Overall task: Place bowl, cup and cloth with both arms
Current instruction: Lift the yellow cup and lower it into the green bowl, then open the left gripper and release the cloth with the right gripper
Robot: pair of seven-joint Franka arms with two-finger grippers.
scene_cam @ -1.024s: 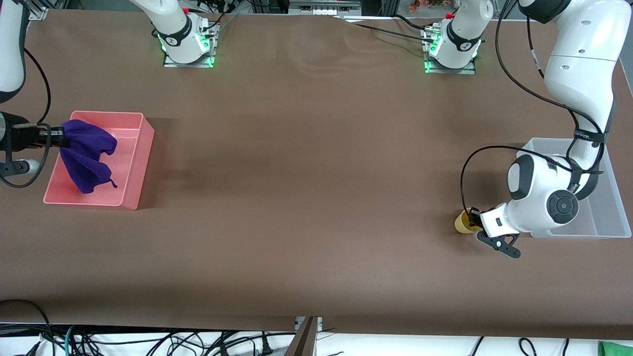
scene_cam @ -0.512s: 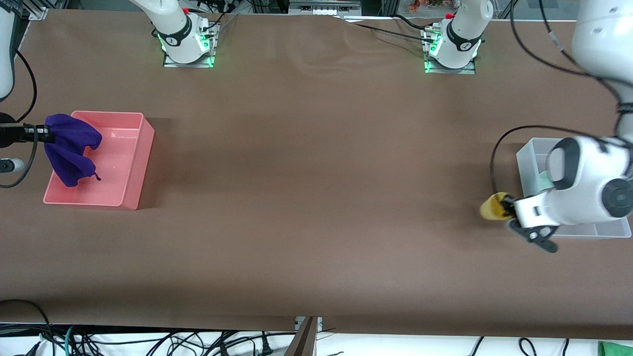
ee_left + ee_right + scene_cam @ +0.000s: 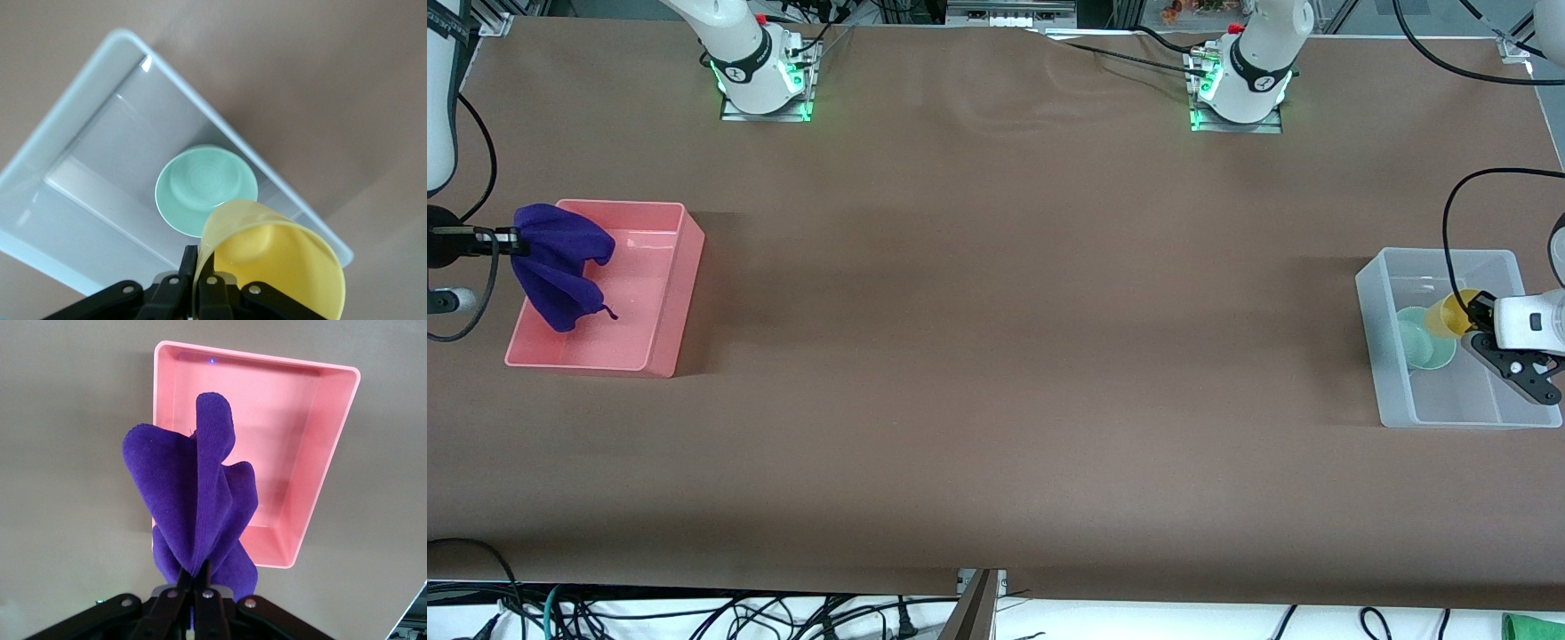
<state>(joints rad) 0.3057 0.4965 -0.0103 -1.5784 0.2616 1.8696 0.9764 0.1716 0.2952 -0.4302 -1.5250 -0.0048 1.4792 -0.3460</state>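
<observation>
My left gripper point(image 3: 1474, 314) is shut on the rim of the yellow cup point(image 3: 1448, 314) and holds it up over the clear bin point(image 3: 1378, 356). In the left wrist view the gripper point(image 3: 199, 267) pinches the cup point(image 3: 280, 267) wall. The pale green bowl point(image 3: 1418, 339) lies in that bin, also in the left wrist view point(image 3: 200, 187). My right gripper point(image 3: 514, 242) is shut on the purple cloth point(image 3: 560, 267), which hangs over the pink bin point(image 3: 680, 293). In the right wrist view the gripper point(image 3: 198, 577) holds the cloth point(image 3: 193, 507) above the pink bin point(image 3: 300, 440).
The clear bin stands at the left arm's end of the table, the pink bin at the right arm's end. The arm bases point(image 3: 758, 71) stand along the table's top edge. Brown tabletop point(image 3: 996, 356) lies between the bins.
My left gripper has carried the yellow cup from the table beside the clear bin to over it. My right gripper has shifted the cloth toward the pink bin's outer edge.
</observation>
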